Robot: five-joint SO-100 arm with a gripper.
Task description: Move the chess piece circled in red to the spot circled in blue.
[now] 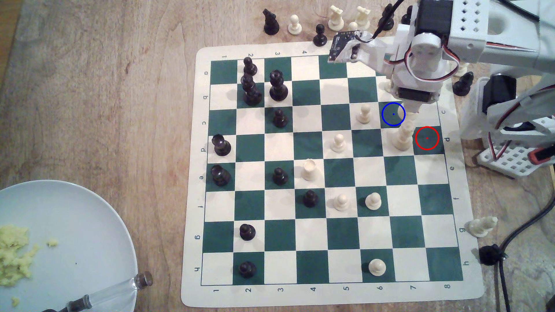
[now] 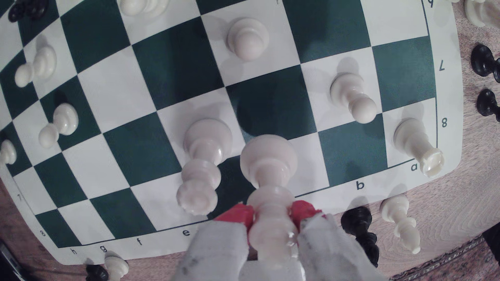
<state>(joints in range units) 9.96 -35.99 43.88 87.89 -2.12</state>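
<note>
Wrist view: tool clamped on tall cream piece; exterior view: plate holds yellow crumbs.

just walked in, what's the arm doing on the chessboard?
The arm's tool is shut on a tall cream piece, red pads gripping its slim upper body. The red-ringed square is bare, so the piece has left it. In the wrist view its base hangs over a dark square beside another tall cream piece. The blue-ringed square is not yet filled.
</note>
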